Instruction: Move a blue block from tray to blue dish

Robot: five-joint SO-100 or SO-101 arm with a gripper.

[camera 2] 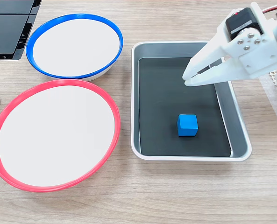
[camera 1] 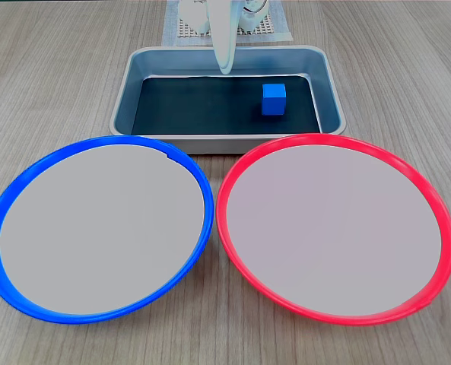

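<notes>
Overhead, the white gripper [camera 2: 187, 80] hangs above the tray [camera 2: 238, 133], fingers nearly pressed together, pinching nothing; arm cropped at frame edge; one blue block [camera 2: 187, 125] on the tray's black base, apart from the walls, open floor around; one blue dish [camera 1: 12, 186], one red-rimmed plate [camera 1: 430, 198], both empty.

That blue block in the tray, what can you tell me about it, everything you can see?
The blue block is a small bright blue cube with plain, smooth faces, perhaps plastic or painted wood. It sits flat and upright on the black base of the silver-grey tray, toward one end, apart from the walls. Nothing touches it but the tray floor. The white gripper hangs above the tray with its jaws nearly together, apart from the block. It has not reached the blue dish.
</notes>
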